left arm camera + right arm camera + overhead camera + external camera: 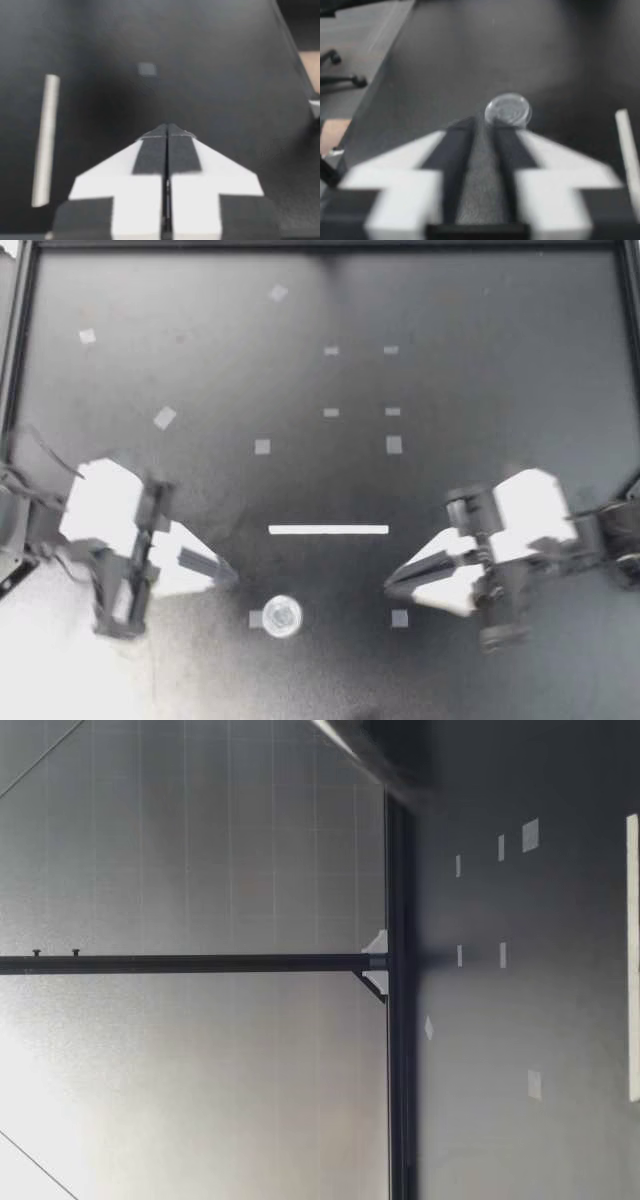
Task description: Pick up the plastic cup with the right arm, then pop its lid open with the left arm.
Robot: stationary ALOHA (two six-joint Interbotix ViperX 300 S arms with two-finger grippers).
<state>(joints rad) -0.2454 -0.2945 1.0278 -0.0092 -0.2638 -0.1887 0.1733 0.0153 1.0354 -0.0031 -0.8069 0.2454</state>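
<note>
My left gripper (pixel 228 577) is raised at the table's near left, its fingers pressed together on nothing; in the left wrist view the left gripper (pixel 167 128) points across bare black table. My right gripper (pixel 392 590) sits at the near right, open with a narrow gap and nothing in it. Between the two, near the front edge, stands a small clear round cup (pixel 283 616) beside a tape square. In the right wrist view the cup (pixel 508 110) lies just ahead of the right gripper (pixel 482 122), slightly to one side, apart from the fingers.
A white strip (pixel 328 529) lies flat on the black table (pixel 470 360) between the arms, also seen as a strip (pixel 45 140) beside the left gripper. Several small tape squares (pixel 394 444) dot the surface. A black frame rail (pixel 398 1020) borders the far edge.
</note>
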